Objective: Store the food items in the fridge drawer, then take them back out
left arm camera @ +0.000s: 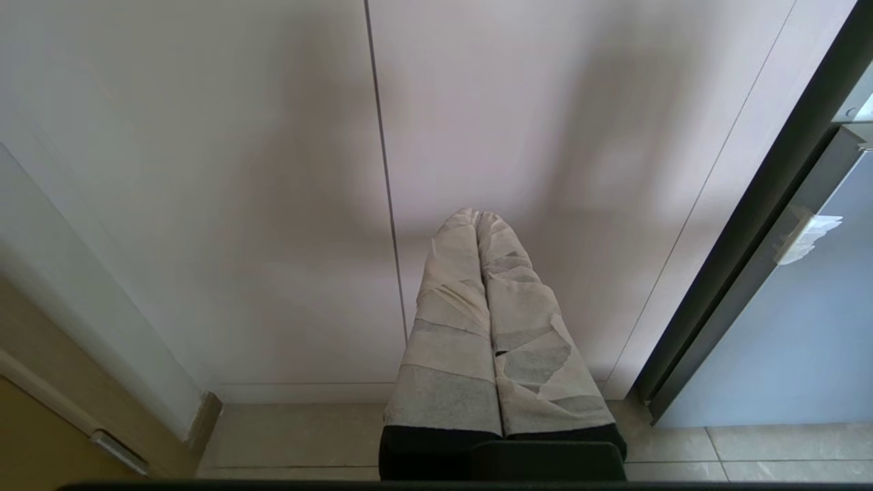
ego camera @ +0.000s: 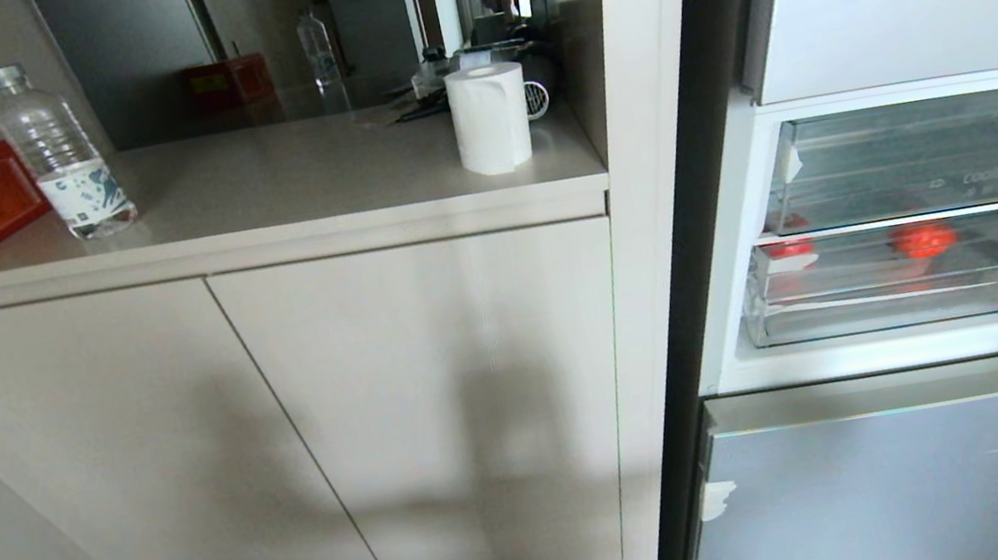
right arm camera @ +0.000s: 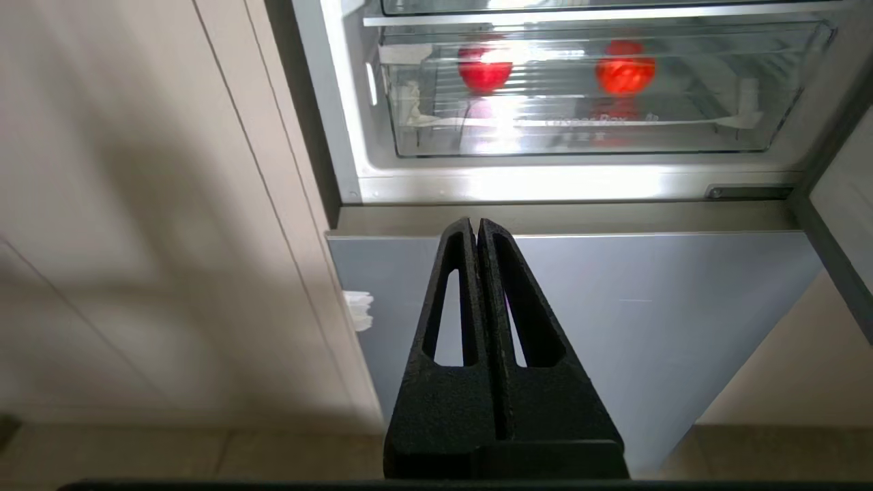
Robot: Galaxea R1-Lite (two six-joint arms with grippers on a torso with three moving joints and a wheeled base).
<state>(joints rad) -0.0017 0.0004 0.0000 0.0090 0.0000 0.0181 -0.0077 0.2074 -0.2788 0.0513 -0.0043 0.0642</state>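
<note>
two red food items [right arm camera: 485, 70] [right arm camera: 625, 68] are sitting well apart inside the clear fridge drawer [right arm camera: 580, 136]; the right claw [right arm camera: 477, 228], pressed closed and empty, is pointing below it, needing to open wide before reaching in; the left claw [left arm camera: 477, 218] is hanging closed.

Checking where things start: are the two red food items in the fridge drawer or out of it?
In. Both food items sit behind the clear front wall of the fridge drawer.
</note>
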